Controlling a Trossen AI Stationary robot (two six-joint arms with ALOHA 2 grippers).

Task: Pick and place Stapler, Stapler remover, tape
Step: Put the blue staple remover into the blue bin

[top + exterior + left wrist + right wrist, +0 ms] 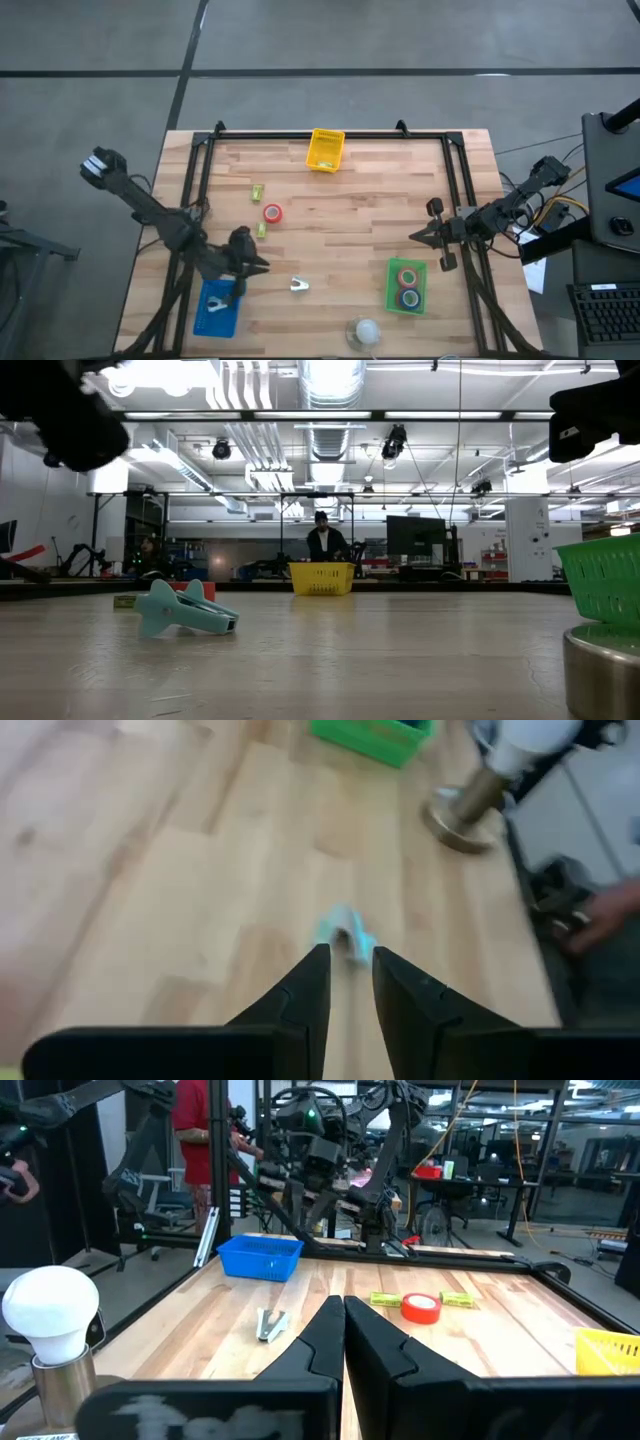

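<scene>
Bright overhead ceiling lights — glare; left wrist view blurred.

Centre of table (350, 215): open wood, your widest lane | left: red tape roll (272, 212) beside two green staplers (259, 190) | front: staple remover (299, 285), white ball-topped stand (365, 331), blue tray (217, 306), green tray (405, 286) crowd you | back: yellow basket (326, 149)

- Desk (340, 215): wooden top inside a black frame.
- Yellow basket (326, 149): at the far edge, centre.
- Red tape roll (272, 212): loose on the wood, between two small yellow-green items.
- Green basket (406, 285): near right, holding a red roll and a blue roll.
- Blue basket (217, 307): near left.
- Stapler remover (298, 285): just right of the left gripper (262, 265).
- Right gripper (415, 237): behind the green basket, fingers together.
- White ball-like object (364, 331): near edge.
</scene>
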